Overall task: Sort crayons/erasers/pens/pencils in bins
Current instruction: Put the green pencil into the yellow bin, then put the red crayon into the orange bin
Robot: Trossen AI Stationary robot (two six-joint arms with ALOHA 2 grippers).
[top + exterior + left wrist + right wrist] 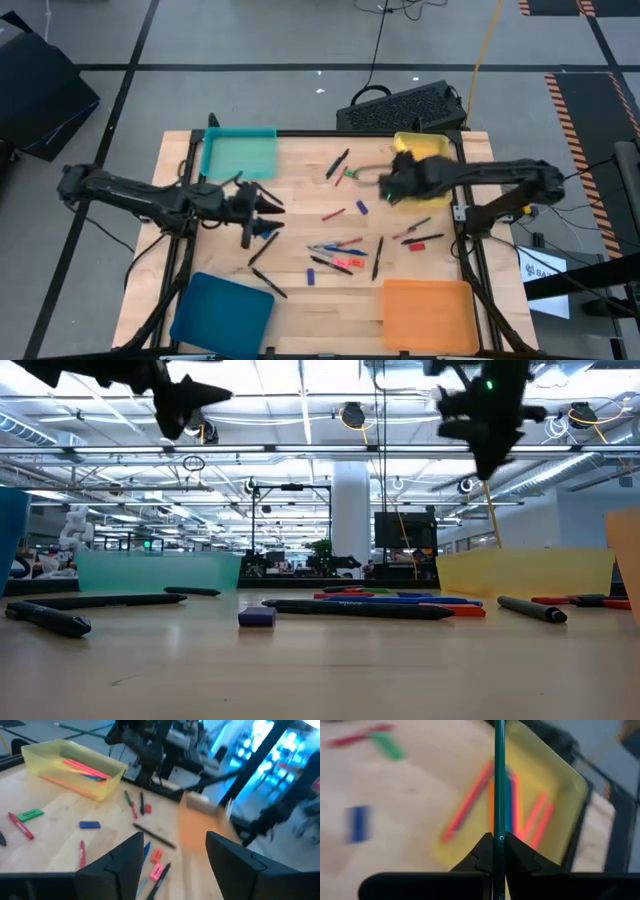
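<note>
Right now my right gripper is clamped on a thin green pencil that runs straight up between the fingers, and it hangs above the yellow bin, where several orange and pink pencils already lie. From overhead, that gripper sits over the near edge of the yellow bin at the table's back right. My left gripper has its fingers spread with nothing between them; it floats above the wood just in front of the teal bin. Spread over the middle of the table I see loose pens, red crayons and small erasers, including a blue eraser close to the low camera. At the front, the dark blue bin sits left and the orange bin right.
</note>
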